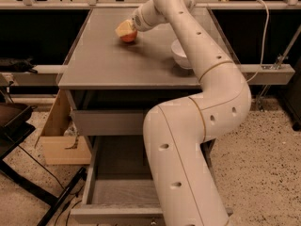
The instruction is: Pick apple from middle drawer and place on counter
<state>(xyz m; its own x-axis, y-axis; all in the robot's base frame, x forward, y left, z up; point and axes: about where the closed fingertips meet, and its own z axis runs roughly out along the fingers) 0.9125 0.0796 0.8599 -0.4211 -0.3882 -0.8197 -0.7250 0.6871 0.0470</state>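
Note:
The apple [129, 37], red with a yellowish blush, is at the far middle of the grey counter [103, 65] and seems to rest on it. My gripper [125, 30] reaches over the counter from the right and is shut on the apple, its pale fingers covering the top. The middle drawer [117, 192] stands pulled out below, its grey floor bare where it shows. My arm hides the drawer's right part.
A white bowl [178, 54] sits on the counter's right side, half hidden behind my arm. A closed upper drawer front [108, 122] is under the counter. A cardboard box [59, 142] and black stand legs [28, 187] are on the floor at left.

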